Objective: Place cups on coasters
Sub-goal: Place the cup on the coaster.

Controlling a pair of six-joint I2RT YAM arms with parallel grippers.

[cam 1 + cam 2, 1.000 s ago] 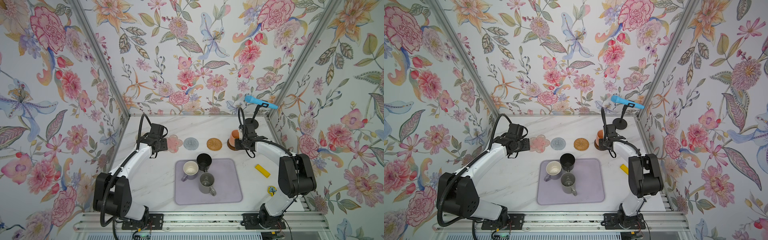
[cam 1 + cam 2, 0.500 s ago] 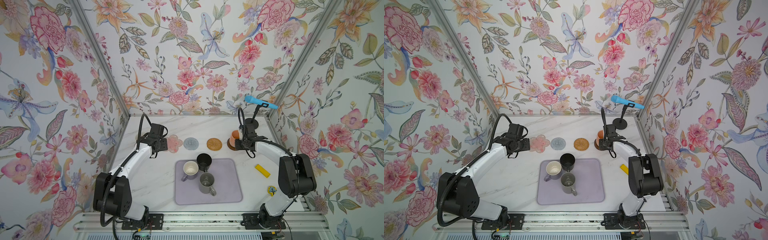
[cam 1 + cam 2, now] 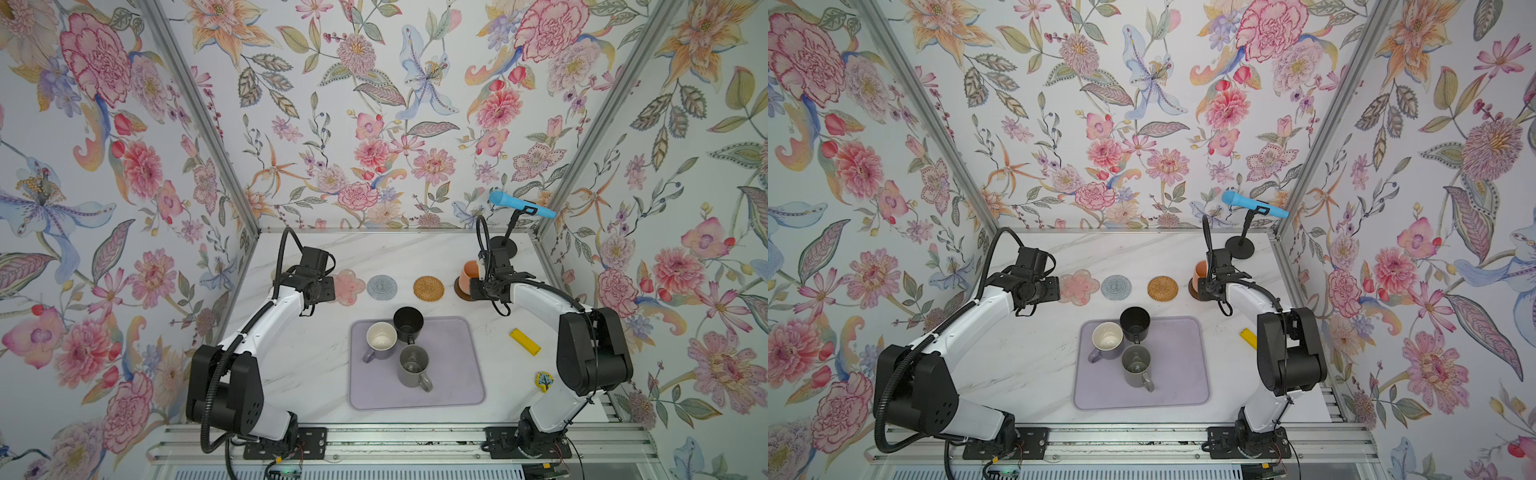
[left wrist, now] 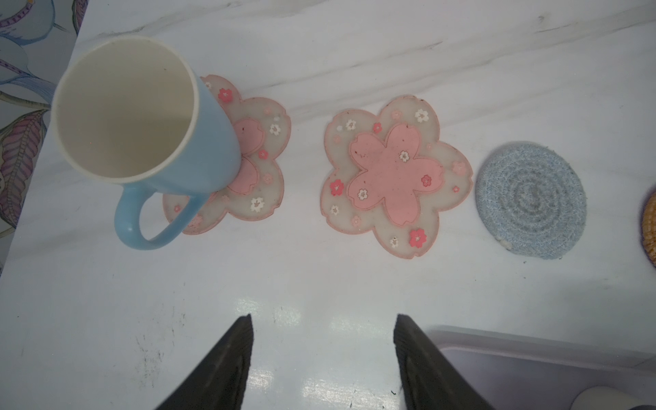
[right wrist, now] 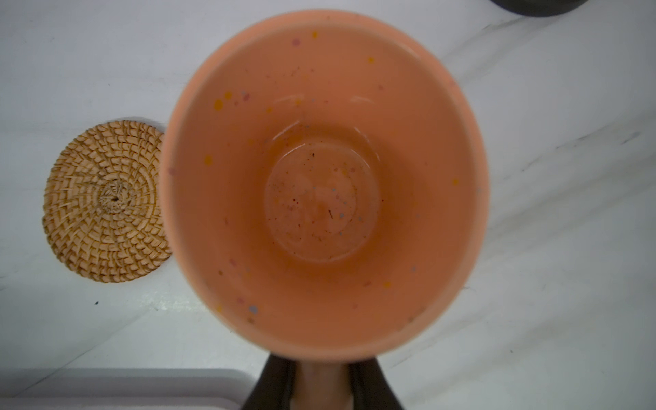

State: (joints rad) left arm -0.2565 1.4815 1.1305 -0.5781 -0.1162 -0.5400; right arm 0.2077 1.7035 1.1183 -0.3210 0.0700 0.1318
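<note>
A light blue cup (image 4: 149, 142) stands upright on one pink flower coaster (image 4: 262, 177); the left arm hides it in both top views. My left gripper (image 4: 323, 317) hangs open and empty over bare table in front of the second pink flower coaster (image 4: 394, 174). Beside that lie a grey ringed coaster (image 3: 381, 286) and a woven tan coaster (image 3: 428, 288). My right gripper (image 5: 321, 376) is shut on the handle of the peach cup (image 5: 323, 184), which is over the dark brown coaster (image 3: 459, 291). Black (image 3: 408, 322), purple-grey (image 3: 380, 338) and grey (image 3: 412, 365) cups stand on the lilac mat (image 3: 453, 374).
A blue microphone (image 3: 521, 206) on a black round stand base (image 3: 503, 247) is at the back right corner, just behind the peach cup. A yellow block (image 3: 525, 341) and a small yellow round piece (image 3: 543, 381) lie right of the mat. Flowered walls close three sides.
</note>
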